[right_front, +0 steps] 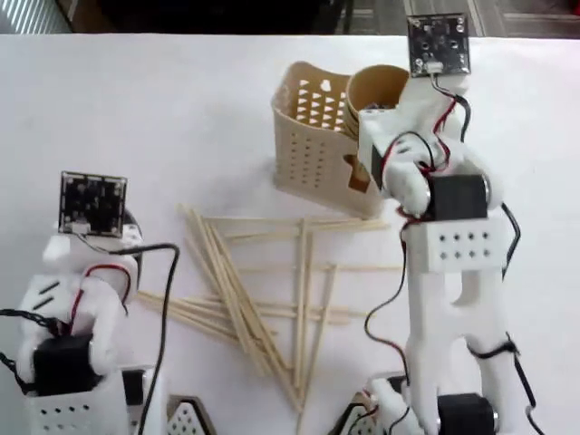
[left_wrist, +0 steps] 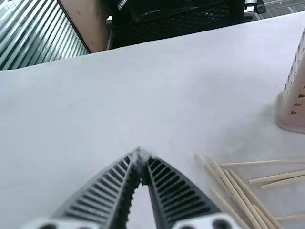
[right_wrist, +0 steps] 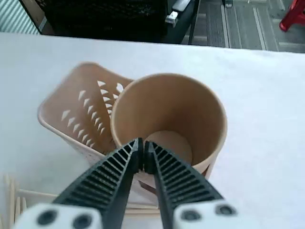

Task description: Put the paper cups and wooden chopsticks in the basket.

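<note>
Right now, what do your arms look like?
The left arm and right arm are white plastic with black motors, red and black cables, and square black camera boards. The left end effector and right end effector have black ribbed tapering fingers.

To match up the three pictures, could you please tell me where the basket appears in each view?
High view: basket at far centre, beside the paper cup.
Left wrist view: basket cut by the frame edge, beyond the chopsticks.
Right wrist view: basket partly hidden by the paper cup.
Shared landmark: the chopsticks.
</note>
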Controlling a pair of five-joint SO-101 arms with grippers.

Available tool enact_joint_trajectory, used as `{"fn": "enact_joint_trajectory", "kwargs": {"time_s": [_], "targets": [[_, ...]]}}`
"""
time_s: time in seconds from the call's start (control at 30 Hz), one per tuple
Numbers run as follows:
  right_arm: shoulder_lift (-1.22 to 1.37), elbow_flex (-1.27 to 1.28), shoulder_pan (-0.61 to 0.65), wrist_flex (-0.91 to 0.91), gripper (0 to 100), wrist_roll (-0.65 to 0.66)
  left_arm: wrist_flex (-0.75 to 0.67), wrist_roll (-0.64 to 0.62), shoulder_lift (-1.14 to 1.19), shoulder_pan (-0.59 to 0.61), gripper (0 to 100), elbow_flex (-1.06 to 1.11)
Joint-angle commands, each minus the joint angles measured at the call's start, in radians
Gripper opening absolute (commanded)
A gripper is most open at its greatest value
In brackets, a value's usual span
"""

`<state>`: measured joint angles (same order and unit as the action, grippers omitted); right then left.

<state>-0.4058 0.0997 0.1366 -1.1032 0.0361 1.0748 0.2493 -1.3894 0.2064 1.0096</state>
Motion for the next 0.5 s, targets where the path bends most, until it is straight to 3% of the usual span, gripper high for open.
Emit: {"fn": "enact_joint_trajectory", "kwargs": {"time_s": [0.0, 0.23, 0.47], "targets": [[0.058, -0.008, -0.015, 0.019, 1.8, 0.008, -0.061, 0.0, -0.048, 0.012, 2, 0.078], [0.071, 0.041, -0.051, 0.005, 1.8, 0.008, -0.091, 0.0, -0.071, 0.01, 2, 0.166], [0.054, -0.21, -0.016, -0.028, 1.8, 0.008, -0.087, 0.0, -0.071, 0.01, 2, 0.17]]}}
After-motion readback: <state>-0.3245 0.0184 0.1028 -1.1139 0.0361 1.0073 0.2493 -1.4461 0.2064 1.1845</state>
